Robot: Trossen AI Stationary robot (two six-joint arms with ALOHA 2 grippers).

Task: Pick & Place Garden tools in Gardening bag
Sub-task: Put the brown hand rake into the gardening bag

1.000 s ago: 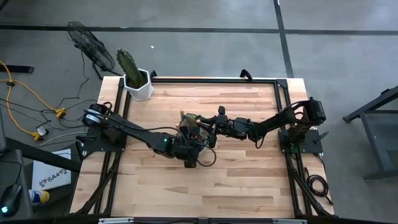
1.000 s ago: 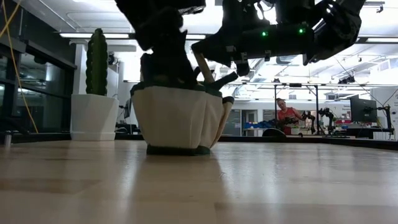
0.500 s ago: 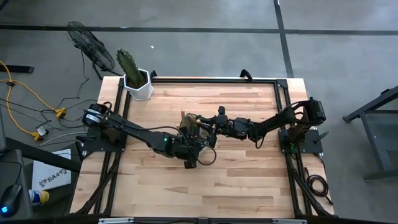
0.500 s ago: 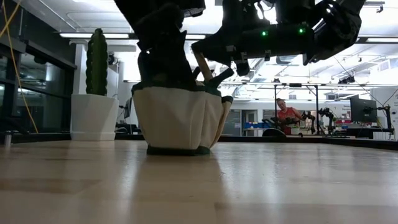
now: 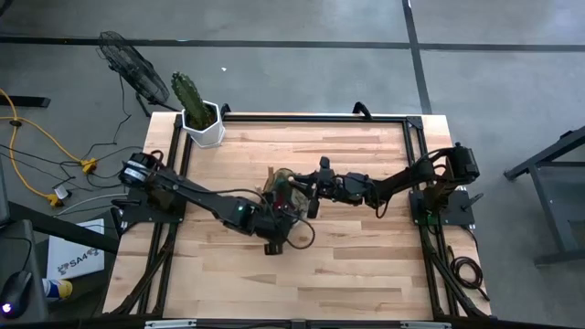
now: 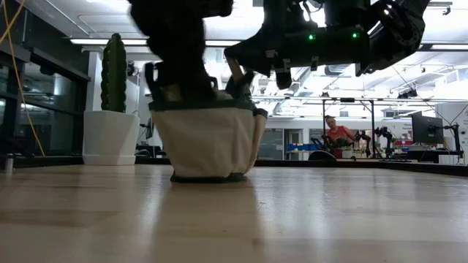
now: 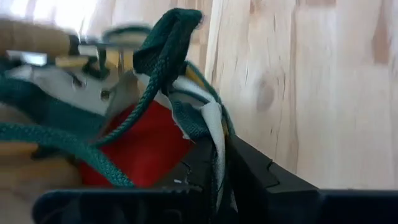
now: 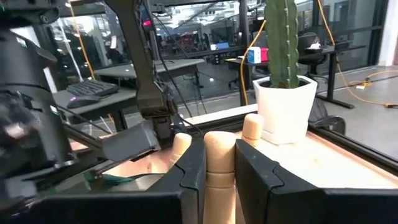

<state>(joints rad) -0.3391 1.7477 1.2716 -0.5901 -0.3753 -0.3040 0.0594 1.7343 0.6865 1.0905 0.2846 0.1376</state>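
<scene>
The small round tan fabric bag with dark green trim [image 6: 208, 139] is sitting near the middle of the pale wooden table [image 5: 347, 256], with both arms crowding over it. From above, the bag [image 5: 280, 189] is mostly hidden under the arms; only the level view is showing its full side, bulging and leaning a little, with its green rim pulled up on the left. The left wrist view alone is looking inside: a red glove-like piece [image 7: 140, 149] is lying in the bag beneath a dark green loop handle [image 7: 165, 50], and the left gripper [image 7: 217, 174] is pinching the bag's tan and green rim between its closed fingers. The right gripper [image 8: 221, 171], reaching in from the right, is clamping a light wooden tool handle [image 8: 219, 162] standing upright, with two more wooden handles [image 8: 252, 130] just behind it. A green cactus in a white hexagonal pot [image 5: 199, 114] is standing at the far left corner
</scene>
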